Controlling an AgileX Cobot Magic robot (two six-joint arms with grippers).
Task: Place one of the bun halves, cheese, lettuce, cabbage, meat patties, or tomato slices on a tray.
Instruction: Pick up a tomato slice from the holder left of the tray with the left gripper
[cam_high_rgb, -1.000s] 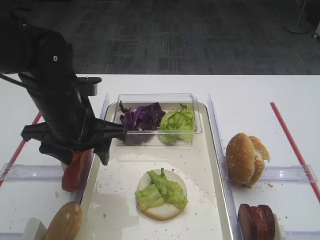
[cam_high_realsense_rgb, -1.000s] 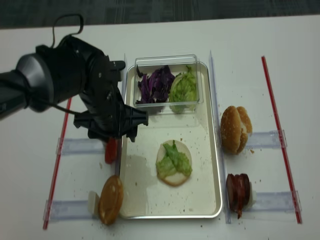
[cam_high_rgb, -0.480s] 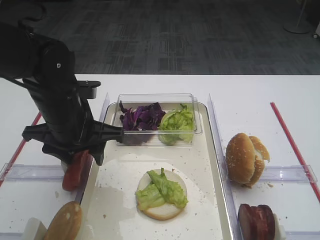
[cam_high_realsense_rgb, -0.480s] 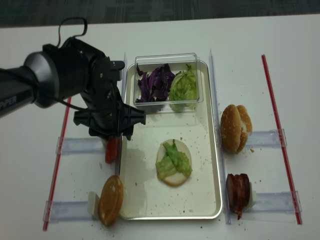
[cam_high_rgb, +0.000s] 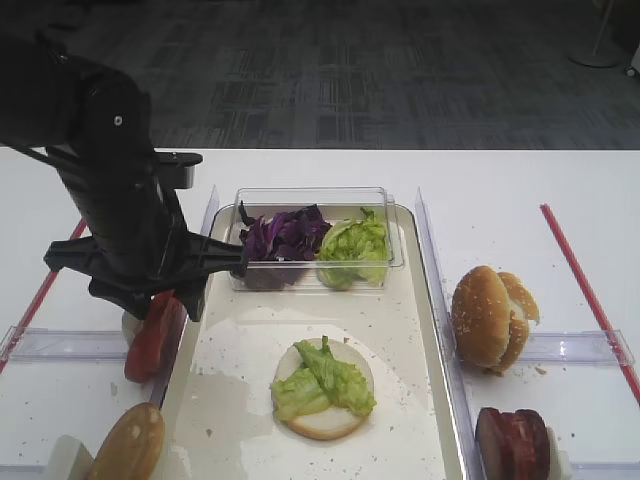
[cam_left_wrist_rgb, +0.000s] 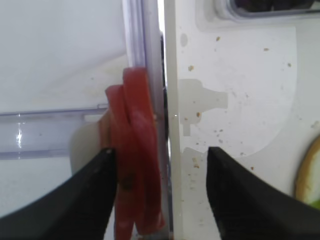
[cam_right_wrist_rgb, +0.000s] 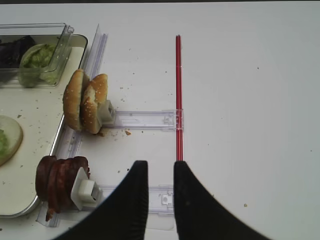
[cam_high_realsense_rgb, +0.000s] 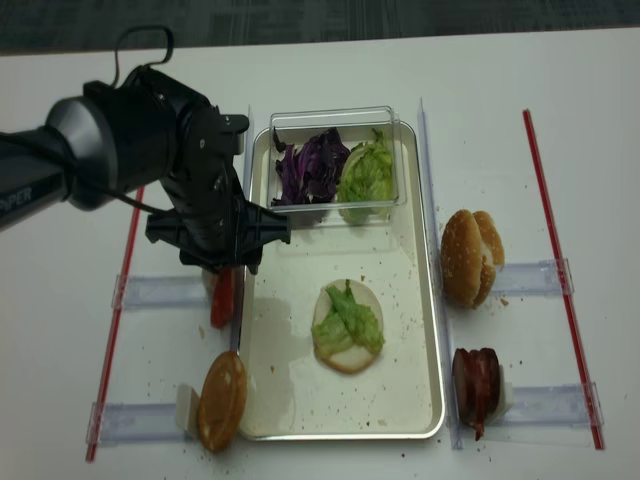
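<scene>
White tabletop fills the room's foreground, with dark carpet beyond its far edge. Near the left edge, the left hand (cam_left_wrist_rgb: 159, 192) hangs over the tomato slices (cam_left_wrist_rgb: 136, 160), its two dark fingers (cam_left_wrist_rgb: 90, 200) spread apart, one on the outer side of the slices and one over the tray (cam_high_rgb: 250, 380). The slices stand on edge between them, just outside the tray's left rim, leaning against a clear plastic rail (cam_left_wrist_rgb: 45, 135); nothing is gripped yet as far as I can see. My guess is the step is taking a tomato slice; next the fingers need to close squarely on one slice, lift it clear of the rim, and carry it to the bun half (cam_high_rgb: 325, 392) with lettuce (cam_high_rgb: 322, 378) lying mid-tray. Further along the tray's far end, a clear tub (cam_high_rgb: 315, 238) holds cabbage (cam_high_rgb: 282, 236) and more lettuce. Toward the right edge, the right hand (cam_right_wrist_rgb: 157, 192) rests partly open and empty near upright buns (cam_right_wrist_rgb: 86, 102) and meat patties (cam_right_wrist_rgb: 59, 182).
</scene>
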